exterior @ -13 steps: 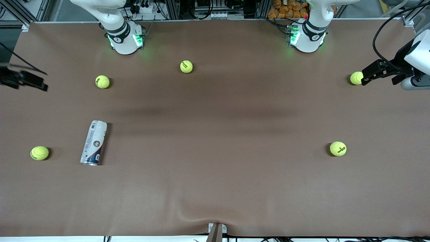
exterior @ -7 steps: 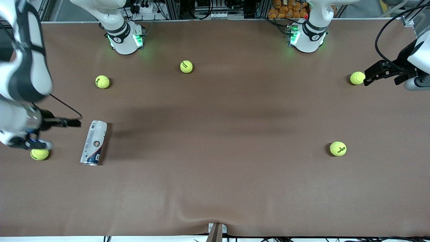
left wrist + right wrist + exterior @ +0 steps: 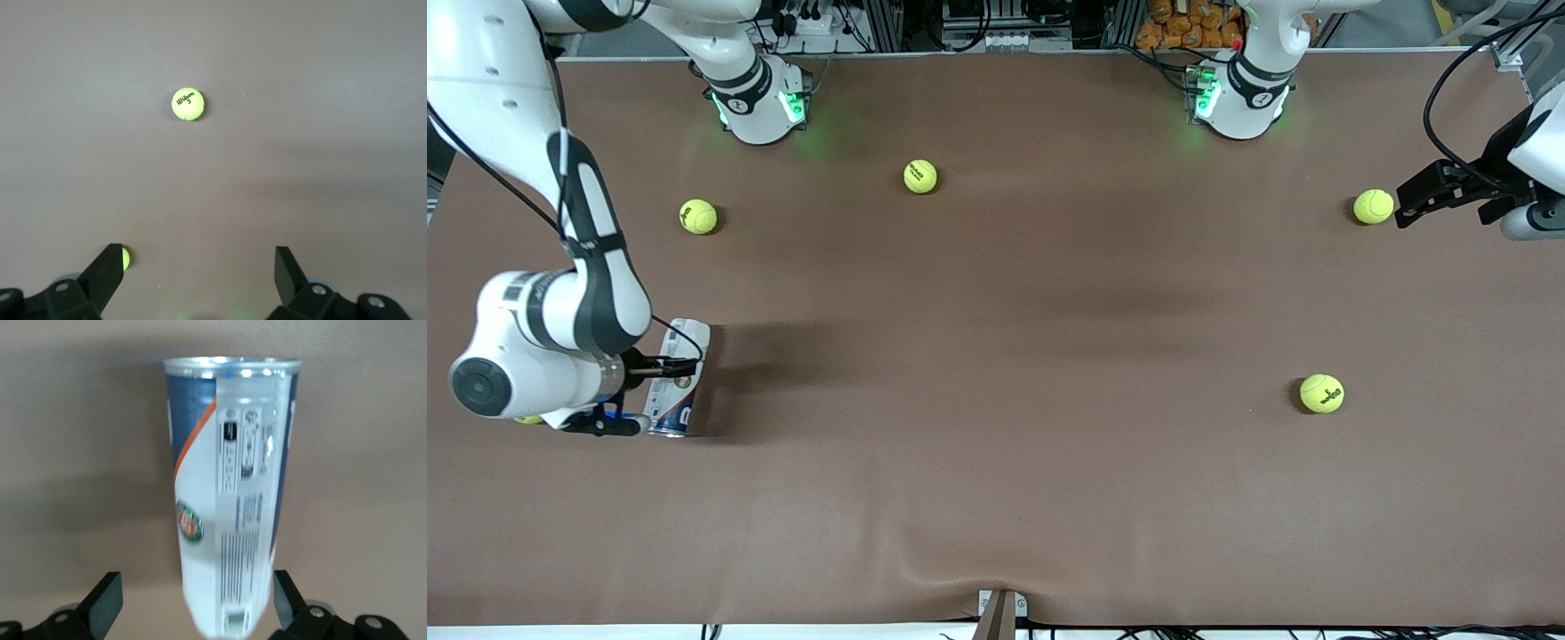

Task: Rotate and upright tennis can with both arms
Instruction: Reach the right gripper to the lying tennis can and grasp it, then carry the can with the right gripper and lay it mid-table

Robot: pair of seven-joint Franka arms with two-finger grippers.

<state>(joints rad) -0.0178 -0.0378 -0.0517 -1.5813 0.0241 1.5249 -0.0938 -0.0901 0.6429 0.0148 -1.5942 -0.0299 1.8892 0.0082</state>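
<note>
The tennis can point(image 3: 687, 336) lies on its side on the brown table toward the right arm's end, with its silvery rim end pointing toward the front camera. My right gripper point(image 3: 649, 396) hangs open over it. In the right wrist view the can point(image 3: 230, 493) runs lengthwise between the spread fingers of the right gripper point(image 3: 195, 593), which do not touch it. My left gripper point(image 3: 1409, 203) is open and holds nothing at the left arm's end of the table, beside a tennis ball point(image 3: 1374, 206). The left wrist view shows the left gripper point(image 3: 199, 267) with only bare table between its fingers.
Several loose tennis balls lie about: one point(image 3: 698, 216) and another point(image 3: 920, 176) near the right arm's base, one point(image 3: 1322, 393) toward the left arm's end. Another ball point(image 3: 527, 419) peeks out under the right arm's wrist. The left wrist view shows a ball point(image 3: 188, 104).
The right arm has swung in from the table's edge and come down over the tennis can. The left gripper has drifted slightly away from the ball beside it.
</note>
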